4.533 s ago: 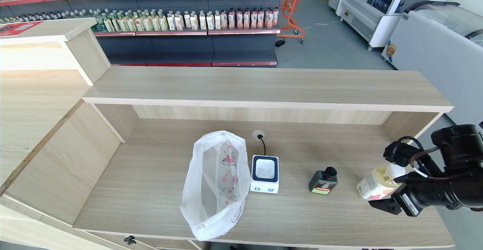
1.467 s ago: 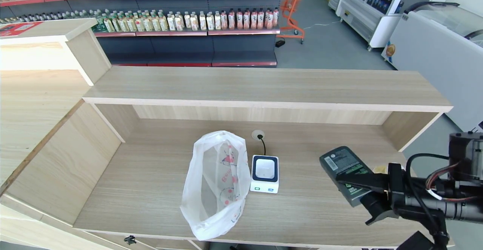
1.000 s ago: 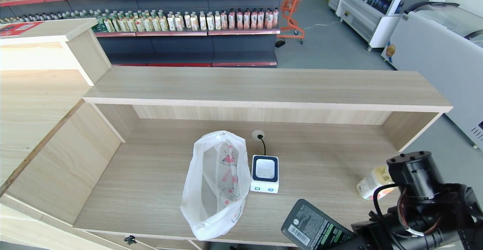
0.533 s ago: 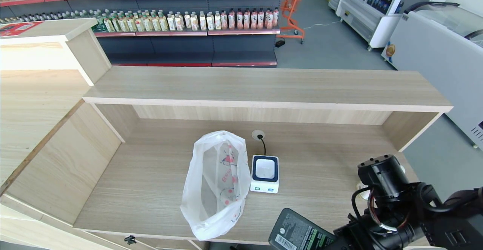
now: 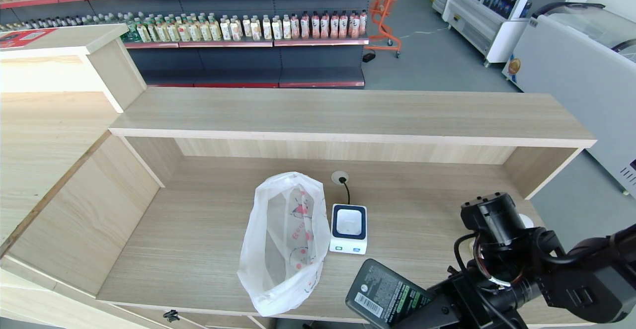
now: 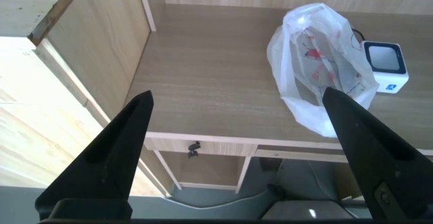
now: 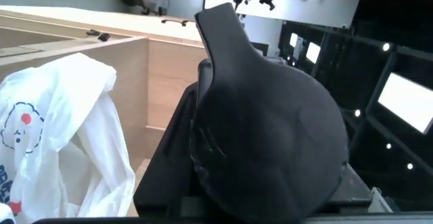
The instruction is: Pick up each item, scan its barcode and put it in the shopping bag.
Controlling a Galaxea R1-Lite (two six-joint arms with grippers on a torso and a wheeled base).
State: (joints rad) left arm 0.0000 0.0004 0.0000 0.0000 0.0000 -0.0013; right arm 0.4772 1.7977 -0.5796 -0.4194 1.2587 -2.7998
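Counter (image 5: pixel 198 229): a pale wood worktop is seen, with a raised ledge along its far side.

Shopping bag (image 5: pixel 283 239): a white plastic bag is laid on the middle of the counter. Its long axis runs near to far and its mouth is held open upward. Its near end is set at the counter's near edge.

Left gripper (image 6: pixel 237 102): it is held back off the counter's near side, left of the bag. The fingers are spread wide with nothing between them.

Right gripper (image 5: pixel 427 306): it is clamped on the cap end of the dark bottle, at the near-right of the counter.

Dark bottle (image 5: pixel 385 291): a flat dark bottle is held in the air over the counter's near edge, near-right of the scanner and just right of the bag's near end. Its long axis is laid roughly left to right, with the base pointed left toward the bag. The labelled face with the barcode is turned upward.

Scanner (image 5: pixel 349 228): a small white box with a dark window on top is set just right of the bag, touching or almost touching it. A black cable is run from its far side to a round socket (image 5: pixel 340 176).
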